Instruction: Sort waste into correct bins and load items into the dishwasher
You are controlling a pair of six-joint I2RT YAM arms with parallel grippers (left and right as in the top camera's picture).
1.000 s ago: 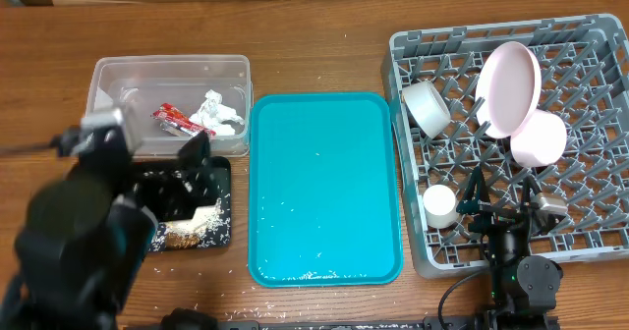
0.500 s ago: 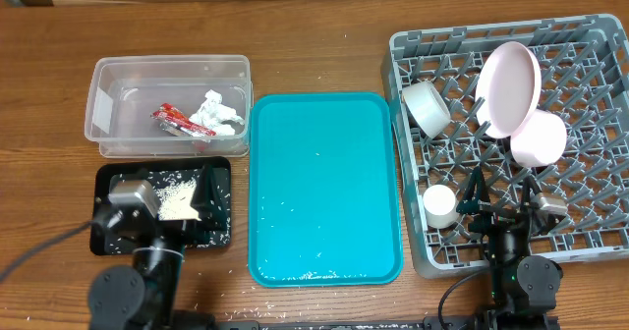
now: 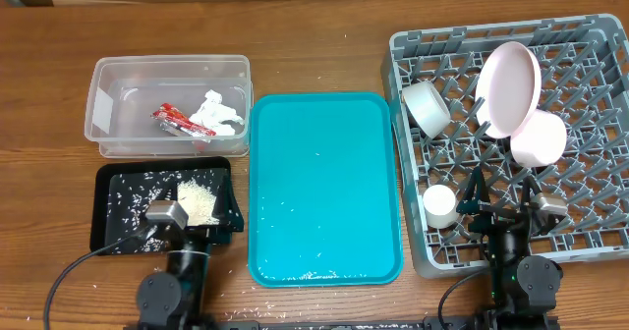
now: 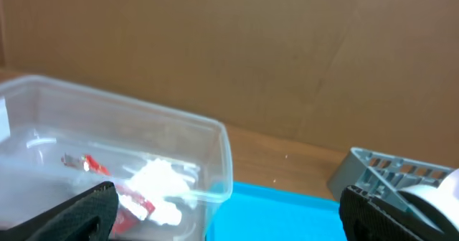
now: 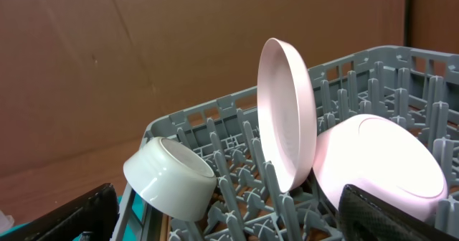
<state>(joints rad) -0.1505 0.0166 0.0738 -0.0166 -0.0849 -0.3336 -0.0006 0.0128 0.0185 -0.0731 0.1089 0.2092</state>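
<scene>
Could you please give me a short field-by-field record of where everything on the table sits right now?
tub: red wrapper and tissue inside
black tray: rice piled inside
teal tray: only stray grains
rack: plate upright; pink bowl and white bowl tipped; white cup
left gripper: open, empty, above black tray
right gripper: open, empty, above rack's near side

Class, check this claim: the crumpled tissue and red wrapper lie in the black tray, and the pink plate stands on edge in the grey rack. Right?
Not quite: the tissue and red wrapper lie in the clear tub, not the black tray, as the overhead view shows. The pink plate does stand on edge in the grey rack.
</scene>
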